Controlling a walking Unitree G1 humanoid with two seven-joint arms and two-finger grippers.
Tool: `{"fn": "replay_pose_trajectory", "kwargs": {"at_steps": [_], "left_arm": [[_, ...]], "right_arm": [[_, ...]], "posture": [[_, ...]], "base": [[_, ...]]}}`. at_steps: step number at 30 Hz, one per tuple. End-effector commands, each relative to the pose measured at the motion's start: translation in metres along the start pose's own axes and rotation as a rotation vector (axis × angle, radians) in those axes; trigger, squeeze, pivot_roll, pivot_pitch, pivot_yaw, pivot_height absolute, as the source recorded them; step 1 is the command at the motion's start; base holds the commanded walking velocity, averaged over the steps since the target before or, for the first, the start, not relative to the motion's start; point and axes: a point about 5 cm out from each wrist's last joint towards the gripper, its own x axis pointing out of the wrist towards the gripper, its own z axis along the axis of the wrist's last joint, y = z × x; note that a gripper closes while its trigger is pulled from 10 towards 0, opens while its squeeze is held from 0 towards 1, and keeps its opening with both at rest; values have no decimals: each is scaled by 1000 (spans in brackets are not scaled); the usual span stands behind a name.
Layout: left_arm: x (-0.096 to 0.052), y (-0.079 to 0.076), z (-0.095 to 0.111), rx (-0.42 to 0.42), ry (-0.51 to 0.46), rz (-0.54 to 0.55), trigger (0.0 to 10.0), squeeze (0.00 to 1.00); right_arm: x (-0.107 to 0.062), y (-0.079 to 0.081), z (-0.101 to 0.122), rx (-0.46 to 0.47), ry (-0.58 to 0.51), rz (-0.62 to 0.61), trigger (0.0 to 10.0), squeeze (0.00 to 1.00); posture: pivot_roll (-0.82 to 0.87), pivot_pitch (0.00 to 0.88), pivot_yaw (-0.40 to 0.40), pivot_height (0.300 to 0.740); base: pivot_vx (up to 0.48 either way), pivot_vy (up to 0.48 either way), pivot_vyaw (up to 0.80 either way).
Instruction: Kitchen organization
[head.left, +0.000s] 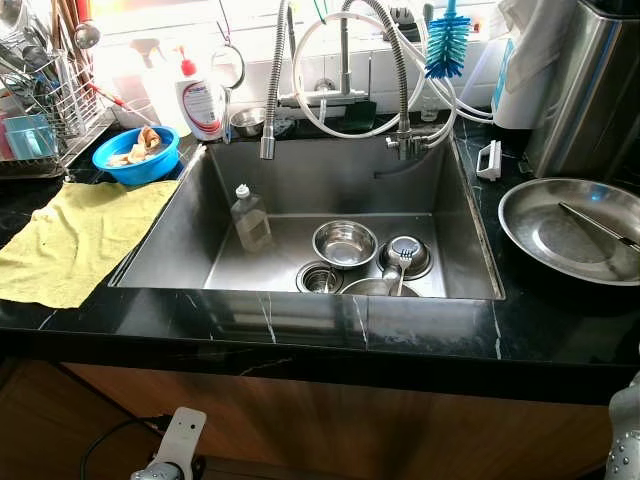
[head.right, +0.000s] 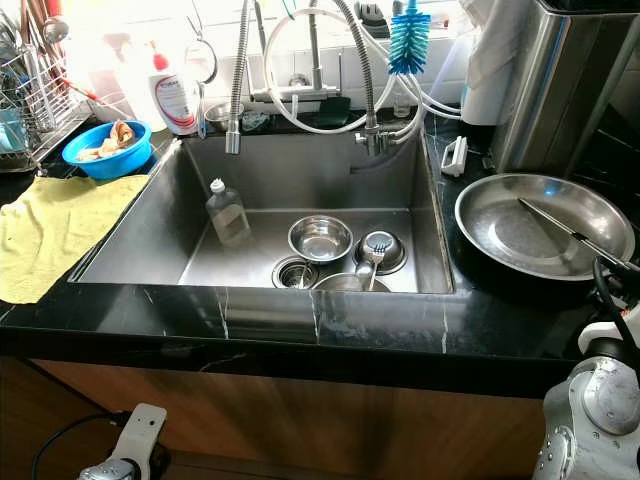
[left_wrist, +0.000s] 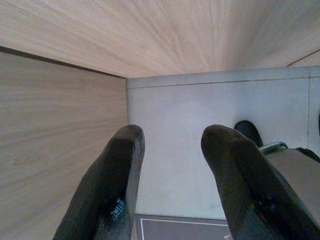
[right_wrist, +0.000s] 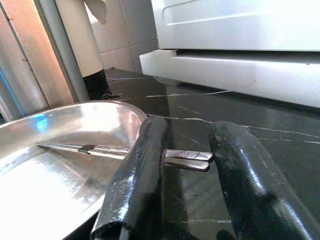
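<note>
My right gripper (right_wrist: 185, 165) hovers spread over the black marble worktop's (head.left: 560, 320) right end, fingers either side of the steel chopsticks' (right_wrist: 125, 150) handle ends, which overhang the round steel tray's (head.left: 545, 235) rim. My left gripper (left_wrist: 172, 175), spread too, hangs low by the wooden cabinet front (left_wrist: 55, 140).

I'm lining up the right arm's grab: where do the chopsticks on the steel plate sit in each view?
Left eye view: chopsticks lie across the steel plate, far right on the counter.
Right eye view: chopsticks on that plate, right of the sink.
Right wrist view: chopsticks, near ends between the open right gripper fingers.
Left wrist view: faces wooden panels.
Shared landmark: the steel plate.
</note>
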Motion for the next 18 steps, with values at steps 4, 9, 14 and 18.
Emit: {"fn": "replay_pose_trajectory", "kwargs": {"at_steps": [4,9,14,18], "left_arm": [[-1,5,-4,11,18,18,10000,0],[-1,6,-4,12,18,21,10000,0],[-1,6,-4,15,18,27,10000,0],[-1,8,-4,18,18,37,10000,0]], "right_arm": [[1,3,2,11,-9,12,0,0],[2,6,5,14,-22,25,0,0],[2,10,10,12,-49,51,0,0],[1,26,21,11,-115,179,0,0]], "posture": [[-199,0,103,740],[-198,0,102,740],[-198,0,102,740],[-200,0,103,740]], "base": [[0,0,0],[0,0,0],[0,0,0],[0,0,0]]}}
